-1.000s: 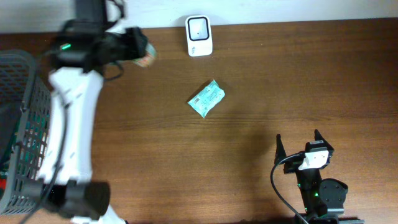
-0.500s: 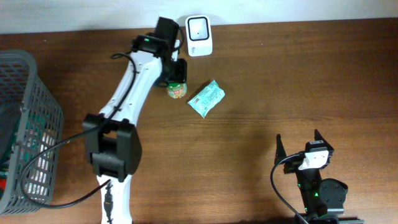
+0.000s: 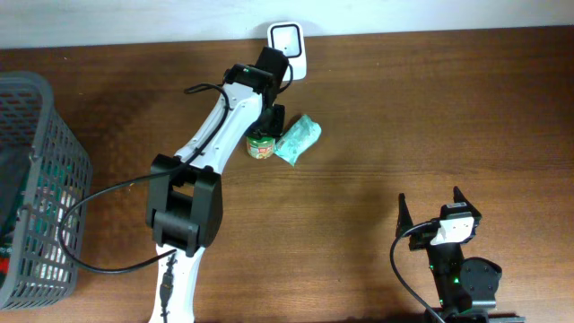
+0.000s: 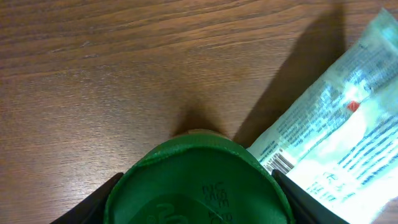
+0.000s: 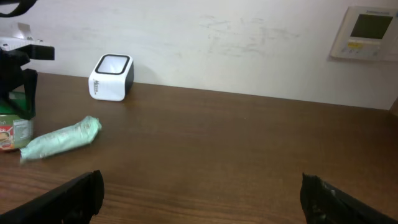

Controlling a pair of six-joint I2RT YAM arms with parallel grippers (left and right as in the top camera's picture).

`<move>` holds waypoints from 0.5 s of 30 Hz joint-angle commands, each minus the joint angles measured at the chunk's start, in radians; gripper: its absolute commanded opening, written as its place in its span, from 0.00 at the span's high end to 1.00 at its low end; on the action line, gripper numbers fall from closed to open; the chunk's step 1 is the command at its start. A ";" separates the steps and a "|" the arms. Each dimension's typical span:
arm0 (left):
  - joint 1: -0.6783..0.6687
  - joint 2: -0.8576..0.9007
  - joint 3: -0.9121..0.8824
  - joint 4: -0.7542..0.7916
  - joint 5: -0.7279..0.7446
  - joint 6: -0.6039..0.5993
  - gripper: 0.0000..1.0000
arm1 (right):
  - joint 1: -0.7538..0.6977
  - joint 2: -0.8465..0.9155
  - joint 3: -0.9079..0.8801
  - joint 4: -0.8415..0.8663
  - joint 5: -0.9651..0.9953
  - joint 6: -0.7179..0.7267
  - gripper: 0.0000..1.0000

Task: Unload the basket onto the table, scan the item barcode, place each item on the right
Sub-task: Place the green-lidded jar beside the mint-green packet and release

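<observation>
One jar (image 3: 260, 144), one packet (image 3: 299, 140), one scanner (image 3: 289, 40) and one basket (image 3: 67, 179).

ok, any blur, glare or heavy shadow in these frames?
Left wrist: the jar lid crowds the bottom edge, slightly soft; packet washed out at right, dark shadow beside it. Right wrist: its own fingers dark and blurry in the bottom corners, scanner sharp. Overhead: even light, no glare.

Dark wood-grain table (image 3: 430, 108) with satin finish, jar (image 3: 260, 145) with smooth green plastic lid (image 4: 198, 186), crinkly glossy film packet (image 3: 299, 141), smooth white plastic scanner (image 3: 291, 36), matt grey mesh basket (image 3: 36, 179)
</observation>
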 commanded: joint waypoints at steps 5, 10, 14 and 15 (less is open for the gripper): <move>0.005 0.005 -0.002 -0.023 -0.021 -0.020 0.24 | -0.003 -0.005 -0.005 -0.004 -0.013 0.011 0.02; 0.006 0.004 0.023 -0.031 -0.038 -0.019 0.18 | -0.003 -0.005 -0.005 -0.004 -0.013 0.011 0.02; 0.024 -0.027 0.141 -0.095 -0.056 -0.019 0.18 | -0.003 -0.005 -0.005 -0.004 -0.013 0.011 0.02; 0.032 -0.038 0.175 -0.113 -0.056 -0.019 0.18 | -0.003 -0.005 -0.005 -0.004 -0.013 0.011 0.02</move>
